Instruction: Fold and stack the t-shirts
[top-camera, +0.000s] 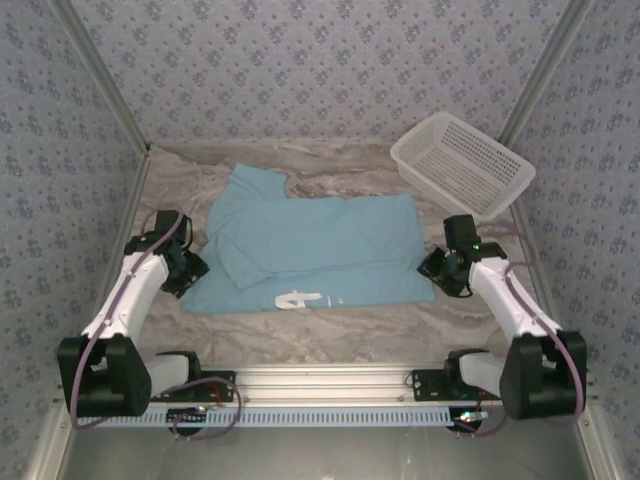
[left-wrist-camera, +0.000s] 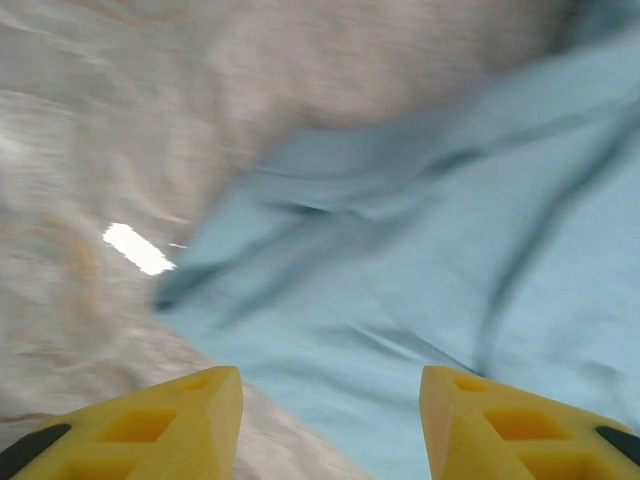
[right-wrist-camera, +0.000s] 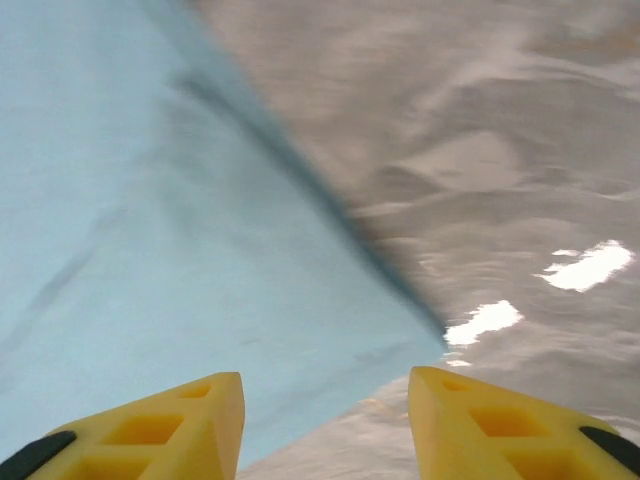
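Marbled table (top-camera: 340, 325) before you carries the light blue t-shirt (top-camera: 320, 245), spread partly folded at its middle; your left gripper (left-wrist-camera: 330, 395) and right gripper (right-wrist-camera: 326, 395) hang at its near corners, jaws apart, holding nothing; a white basket (top-camera: 462, 165) sits far right.

Robotics lab test booth. Floral-papered panels (top-camera: 330, 70) on aluminium struts (top-camera: 100, 75) enclose a marble-patterned bench (top-camera: 330, 330). A left arm (top-camera: 130, 290) and right arm (top-camera: 510, 300) stand bolted to its front rail (top-camera: 330, 378).
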